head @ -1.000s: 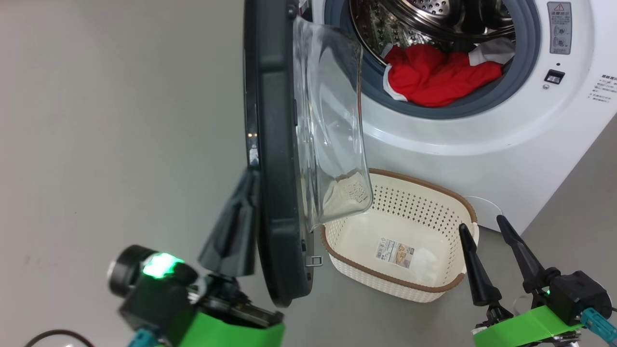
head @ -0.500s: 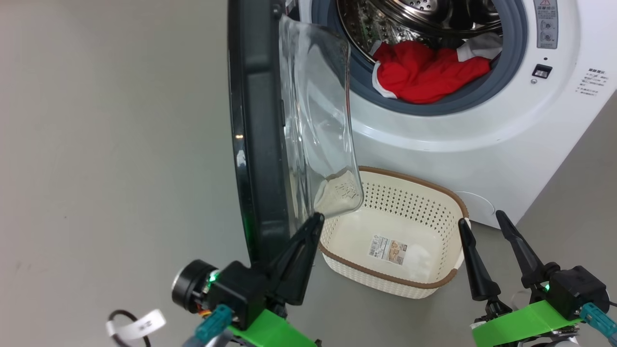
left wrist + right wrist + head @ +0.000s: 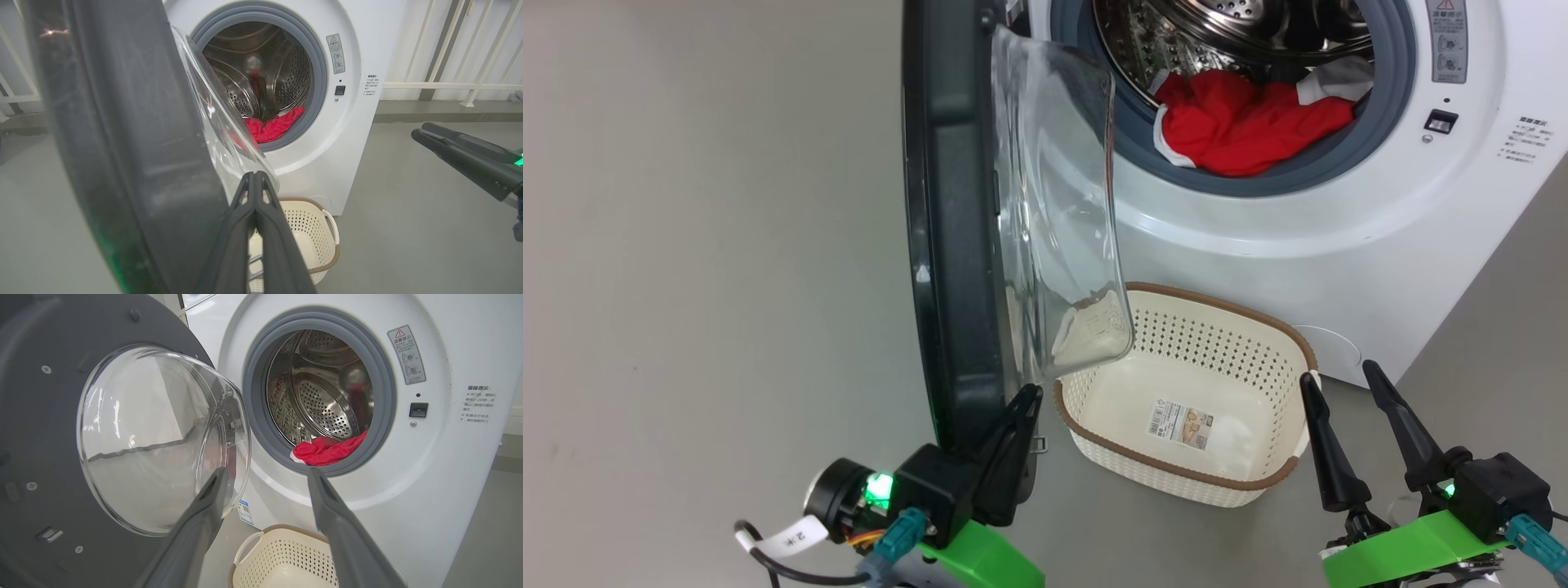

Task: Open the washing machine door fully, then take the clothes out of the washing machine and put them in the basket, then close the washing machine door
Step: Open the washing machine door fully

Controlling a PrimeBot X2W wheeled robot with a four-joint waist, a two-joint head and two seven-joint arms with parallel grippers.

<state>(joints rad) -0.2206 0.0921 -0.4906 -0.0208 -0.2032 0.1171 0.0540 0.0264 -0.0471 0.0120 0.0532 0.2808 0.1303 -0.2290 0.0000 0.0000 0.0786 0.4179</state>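
Washing machine door [image 3: 947,204] is swung out on its hinge at the machine's left side. It's edge-on in the head view, sticking out roughly square to the front of the washing machine [image 3: 1339,245], w/ the clear glass bowl [image 3: 1054,204] bulging toward the basket side. Clothes [image 3: 1241,122] are inside the drum, a red heap w/ white bits at the bottom of the mouth, front edge lying on the grey gasket [image 3: 1413,106]. Basket [image 3: 1217,347] sits on the grey floor [image 3: 686,245] right in front of the machine, below the opening, nothing in it but the paper label [image 3: 1180,425]. The bowl's lower end overlaps the basket's left back corner from the head cam. Left hand [image 3: 1029,400] is clenched, fingers pressed together w/ nothing between them, tips up against the door's bottom edge on the glass side. Can't tell if it's actually touching the door tbh. Right hand [image 3: 1337,372] is spread wide and empty, hanging just off the basket's right end, fingers pointing toward the machine front.
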